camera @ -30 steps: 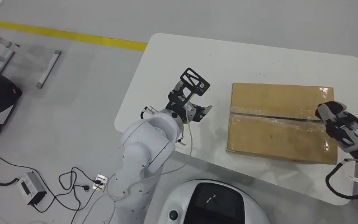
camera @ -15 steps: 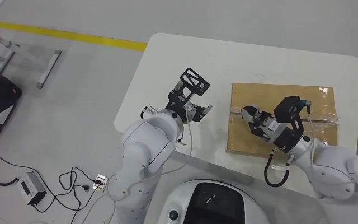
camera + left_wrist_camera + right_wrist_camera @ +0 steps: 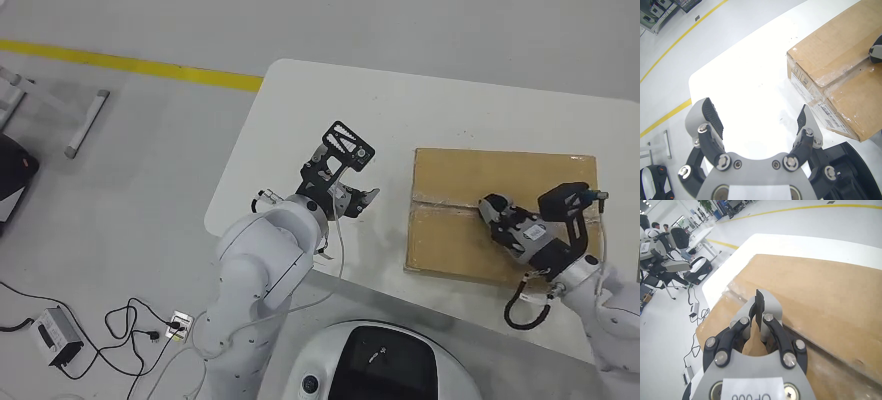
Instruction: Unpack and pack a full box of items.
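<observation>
While the cardboard box sits closed on the right half of the white worktop, its two top flaps meet along a seam covered with clear tape running left to right. Over this seam, near the middle of the lid, the right gripper points left with its ribbed pads pressed together and nothing visible between them; whether the tips touch the cardboard cannot be told. Left of the box and apart from it, the left gripper hangs over bare worktop, jaws spread wide and empty.
</observation>
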